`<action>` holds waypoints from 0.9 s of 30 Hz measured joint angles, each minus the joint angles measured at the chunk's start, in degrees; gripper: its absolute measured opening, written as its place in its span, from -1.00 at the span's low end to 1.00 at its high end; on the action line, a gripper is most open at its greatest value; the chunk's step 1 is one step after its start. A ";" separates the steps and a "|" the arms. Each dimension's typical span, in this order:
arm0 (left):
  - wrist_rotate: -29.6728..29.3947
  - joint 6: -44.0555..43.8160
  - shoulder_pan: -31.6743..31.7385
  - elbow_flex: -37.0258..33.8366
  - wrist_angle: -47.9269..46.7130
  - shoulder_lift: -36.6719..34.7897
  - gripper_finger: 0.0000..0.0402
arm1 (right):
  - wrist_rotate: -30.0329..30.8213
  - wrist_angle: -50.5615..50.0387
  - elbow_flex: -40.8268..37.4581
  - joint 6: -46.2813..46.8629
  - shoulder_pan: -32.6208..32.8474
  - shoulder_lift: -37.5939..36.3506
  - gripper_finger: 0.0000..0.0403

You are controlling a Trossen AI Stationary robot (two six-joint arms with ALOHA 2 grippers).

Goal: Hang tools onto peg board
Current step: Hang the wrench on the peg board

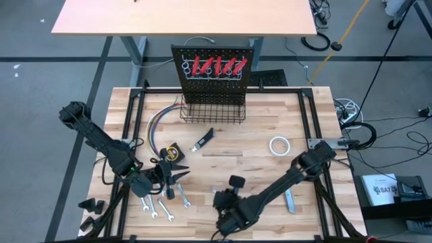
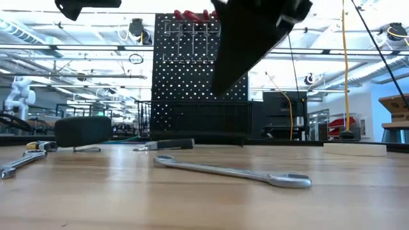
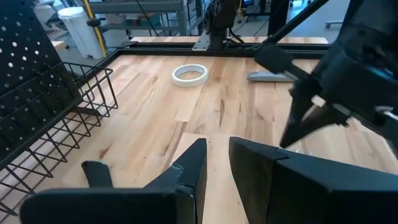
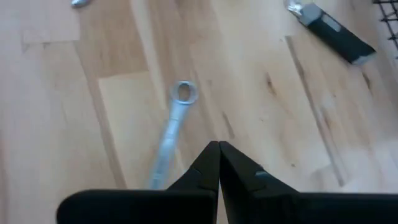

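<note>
The peg board (image 1: 214, 71) was stood upright at the far edge of the bench (image 1: 256, 162), with five red-handled tools (image 1: 219, 65) already hung in a row along its top and the black wire basket (image 1: 211, 111) sat at its base. Everything else was left lying flat on the wood.

The yellow tape measure (image 1: 175, 152) was parked left of centre, the black-handled knife (image 1: 204, 140) just beyond it toward the basket, and the white tape roll (image 1: 279, 145) well off to the right. The grey bar (image 1: 290, 200) was seen near the right arm. A few silver wrenches (image 1: 164, 204) were scattered at the front left, and one more wrench (image 4: 171, 127) was lying right ahead of the right end effector.

The left end effector (image 1: 177, 174) was held high over the bench just in front of the tape measure, fingers (image 3: 186, 174) parted a bit with nothing between them. The right end effector (image 4: 218, 163) was hung over the front middle of the bench, fingers pressed fully together and empty, tips just short of that wrench's shaft.

A bundle of coloured wires (image 1: 156, 127) was draped left of the basket.
</note>
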 joint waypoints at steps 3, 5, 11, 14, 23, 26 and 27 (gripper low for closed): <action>0.03 -0.64 0.00 0.02 -0.07 0.00 -0.62 | 0.24 2.10 -3.79 0.08 -0.26 -2.83 -1.00; 0.04 -0.68 0.00 0.02 -0.07 0.05 -0.62 | -1.64 10.11 -8.16 -5.05 -0.88 -4.80 -1.00; 0.88 -0.53 0.00 0.07 -0.44 1.71 -0.62 | -28.64 49.60 -27.16 -28.25 -6.82 -8.89 -1.00; 3.52 -0.55 0.00 0.07 -0.56 3.35 -0.62 | -31.95 58.15 -34.29 -31.11 -10.25 -10.96 -1.00; 4.35 -0.52 0.02 0.07 -0.58 5.68 -0.62 | -40.74 70.82 -43.30 -37.00 -15.46 -15.19 -1.00; 4.33 -0.59 0.02 0.07 -0.23 5.68 -0.62 | -43.41 71.37 -43.57 -37.30 -16.12 -14.82 -1.00; 4.33 -0.62 0.02 0.07 -0.16 5.68 -0.62 | -43.70 72.15 -43.53 -37.46 -16.12 -14.83 -1.00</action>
